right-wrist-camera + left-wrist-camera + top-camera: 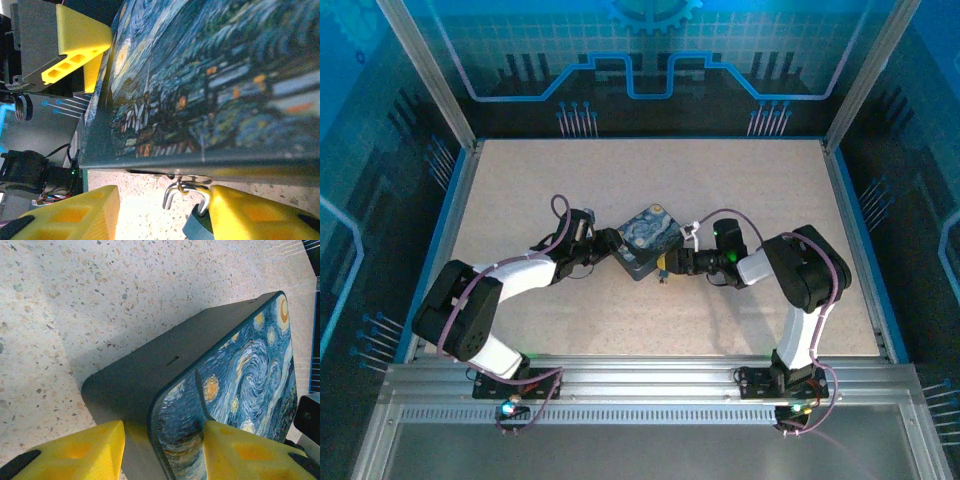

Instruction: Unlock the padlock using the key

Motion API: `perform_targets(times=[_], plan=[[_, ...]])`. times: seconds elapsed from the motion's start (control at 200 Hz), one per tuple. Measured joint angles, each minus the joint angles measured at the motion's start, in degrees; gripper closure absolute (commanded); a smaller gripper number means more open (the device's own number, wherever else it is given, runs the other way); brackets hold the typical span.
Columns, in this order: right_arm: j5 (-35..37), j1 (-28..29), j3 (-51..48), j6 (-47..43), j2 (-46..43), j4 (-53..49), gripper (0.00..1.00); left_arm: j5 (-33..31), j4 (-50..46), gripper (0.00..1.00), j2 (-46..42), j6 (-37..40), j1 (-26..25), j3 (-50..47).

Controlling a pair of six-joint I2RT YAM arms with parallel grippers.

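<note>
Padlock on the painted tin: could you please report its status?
Right gripper open, jaws flanking the tiny dark-bluish padlock with silvery shackle. Padlock hangs off the edge of the blue painted rectangular tin. Left gripper jaws straddle the tin's corner.

The left arm [470,320] rises from its base at 7 o'clock, elbow out towards 9, forearm reaching towards 2; the left gripper [605,241] sits just left of centre, its yellow fingers [80,452] partly open, though whether they press on anything cannot be told. The right arm [805,290] climbs from 5 o'clock towards 12, then bends at the elbow and runs towards 9; the right gripper [672,263] lies low, its fingers [250,215] held well apart.
</note>
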Motion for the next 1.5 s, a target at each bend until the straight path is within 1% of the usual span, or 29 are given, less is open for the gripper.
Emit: perform_targets(times=[0.155,0.335,0.39,0.62,0.855,0.975,1.14,1.241,1.421,1.501], plan=[[-0.02,0.00,-0.44,-0.13,-0.07,0.31,0.59,-0.02,0.00,0.55,0.00,-0.07,0.00,0.00],[-0.02,0.00,-1.49,-0.17,-0.98,0.48,0.61,-0.02,0.00,0.55,0.00,-0.11,-0.02,0.00],[-0.02,0.00,-1.79,-0.22,-1.27,0.46,0.64,-0.02,0.02,0.55,0.00,-0.11,-0.09,0.00],[0.02,0.00,-2.03,-0.33,-1.55,0.39,0.68,0.00,0.04,0.55,0.00,-0.11,-0.22,0.00],[0.17,0.09,-2.03,-0.37,-1.55,0.28,0.76,0.00,0.04,0.55,0.00,-0.11,-0.31,0.00],[0.57,0.39,-1.99,-0.48,-1.55,-0.07,0.83,0.02,0.04,0.55,0.00,-0.11,-0.31,0.00],[0.96,0.48,-1.99,-0.55,-1.53,-0.94,0.95,0.00,0.04,0.55,0.00,-0.11,-0.35,0.00],[1.11,0.48,-1.99,-0.63,-1.53,-1.14,1.00,0.00,0.02,0.55,0.00,-0.11,-0.35,0.00],[2.14,0.50,-2.29,-0.59,-2.12,-1.60,1.00,-0.04,-0.33,0.55,-0.22,-0.11,-0.35,0.00],[4.42,0.66,-2.97,-0.57,-3.37,-2.64,1.00,-0.04,-0.90,0.55,-0.57,-0.13,-0.37,0.00]])
